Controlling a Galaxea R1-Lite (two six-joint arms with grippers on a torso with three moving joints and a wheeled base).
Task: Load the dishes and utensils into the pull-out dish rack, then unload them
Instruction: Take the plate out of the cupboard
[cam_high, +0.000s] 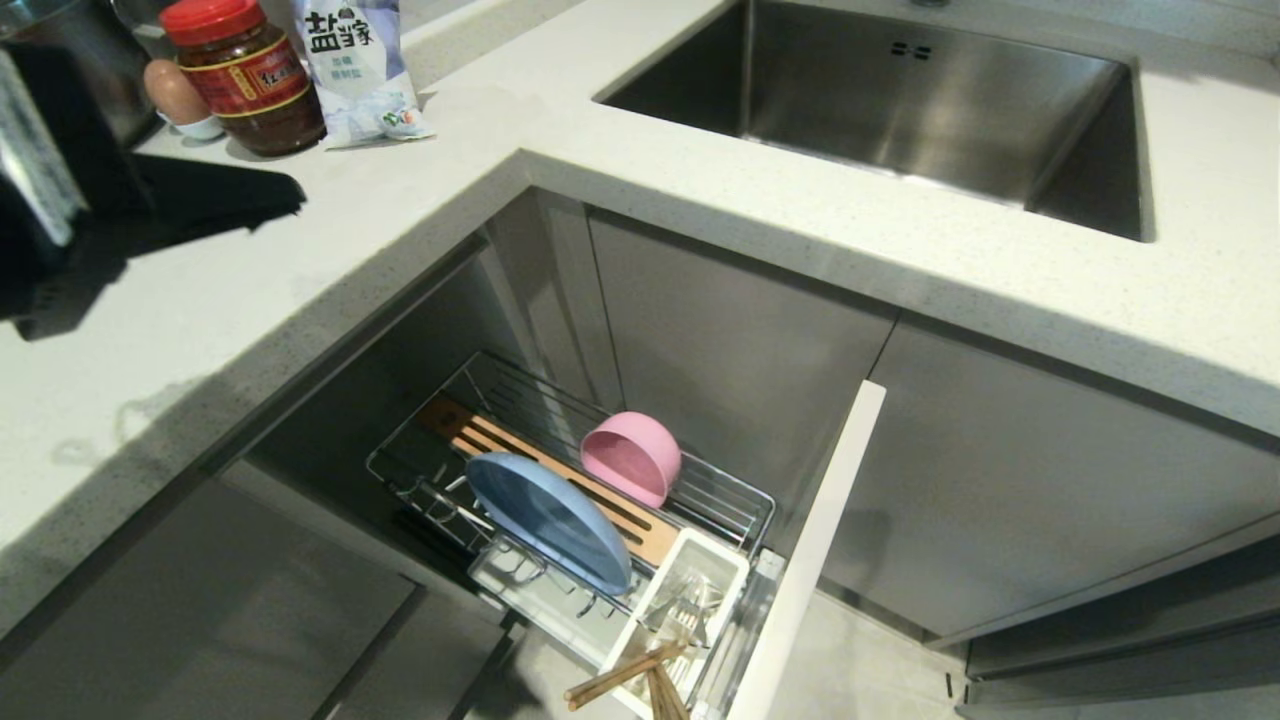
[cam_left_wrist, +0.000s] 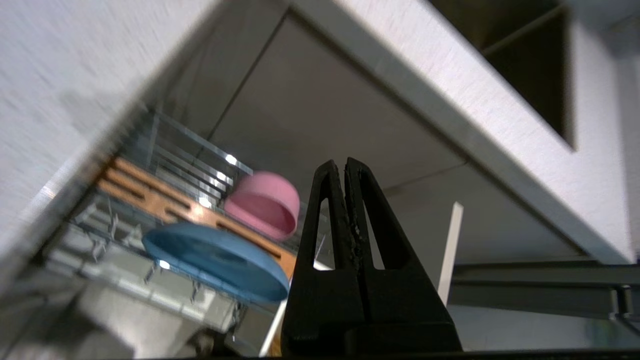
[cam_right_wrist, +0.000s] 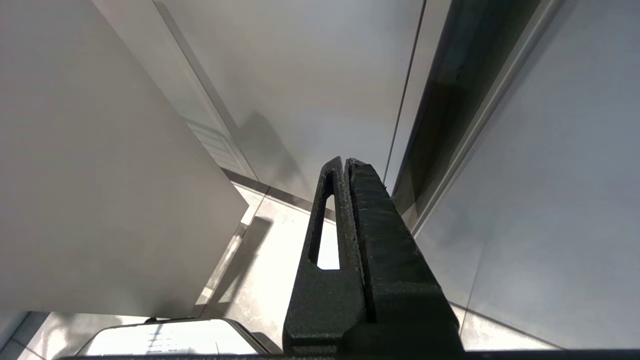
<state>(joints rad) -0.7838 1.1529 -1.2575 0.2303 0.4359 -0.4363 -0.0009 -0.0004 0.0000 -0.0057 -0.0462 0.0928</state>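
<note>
The pull-out dish rack (cam_high: 720, 500) stands drawn out below the counter, fixed to its pale front (cam_high: 820, 540). A light-blue plate (cam_high: 548, 520) leans on edge in the prongs beside the slotted wooden strip (cam_high: 520, 455). The pink bowl (cam_high: 632, 458) lies on its side behind it. In the white caddy (cam_high: 640, 620) stand the wooden chopsticks (cam_high: 625, 680) and silver utensils (cam_high: 690, 605). My left gripper (cam_high: 290, 195) hovers over the counter at the far left, shut and empty. In the left wrist view this gripper (cam_left_wrist: 345, 165) points toward the bowl (cam_left_wrist: 262, 205) and plate (cam_left_wrist: 215, 260). My right gripper (cam_right_wrist: 345, 162) is shut, parked low by cabinet panels.
A red-lidded jar (cam_high: 245, 75), an egg (cam_high: 175, 95) in a cup and a salt bag (cam_high: 355, 65) stand at the counter's back left. The steel sink (cam_high: 900, 100) is set into the counter at the right. The counter edge overhangs the rack.
</note>
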